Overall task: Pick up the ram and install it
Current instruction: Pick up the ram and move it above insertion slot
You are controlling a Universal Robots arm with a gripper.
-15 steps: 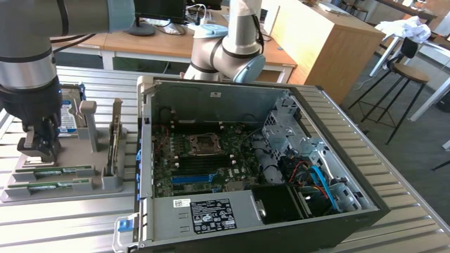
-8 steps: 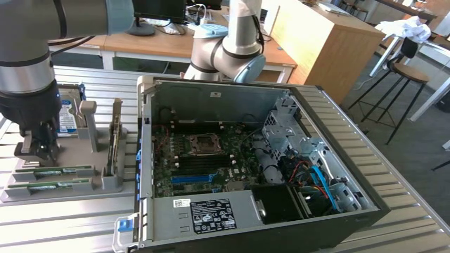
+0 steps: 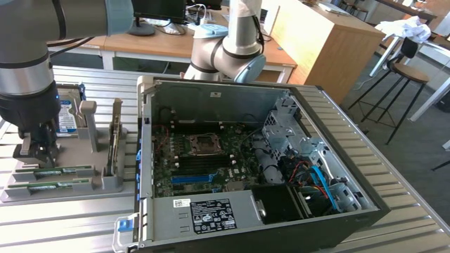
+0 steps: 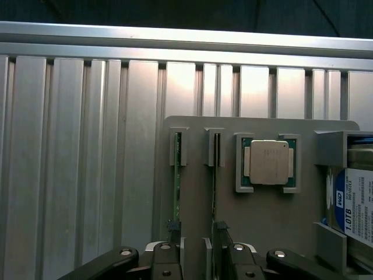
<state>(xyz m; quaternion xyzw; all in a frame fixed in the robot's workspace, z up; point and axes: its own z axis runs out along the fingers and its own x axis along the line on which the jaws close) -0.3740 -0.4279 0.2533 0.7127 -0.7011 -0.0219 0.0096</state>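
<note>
Two ram sticks lie on edge in slots of a grey holder [image 3: 70, 158] on the exterior view's left: one ram [image 3: 55, 171] and a second ram [image 3: 49, 185] beside it. In the wrist view they appear edge-on as thin green strips, the first ram [image 4: 177, 175] and the second ram [image 4: 214, 184]. My gripper [image 3: 35, 150] hangs just above their ends, open, with nothing between its fingers. The wrist view shows the gripper [image 4: 198, 254] with its dark fingertips [image 4: 173, 251] spread roughly over the two sticks.
The holder also carries a square silver processor [image 4: 268, 162], a hard drive [image 4: 356, 204] and an expansion card [image 3: 115, 138] standing on edge. The open computer case [image 3: 211, 84] with its motherboard [image 3: 204, 158] sits to the exterior view's right on a ribbed metal table [image 3: 63, 226].
</note>
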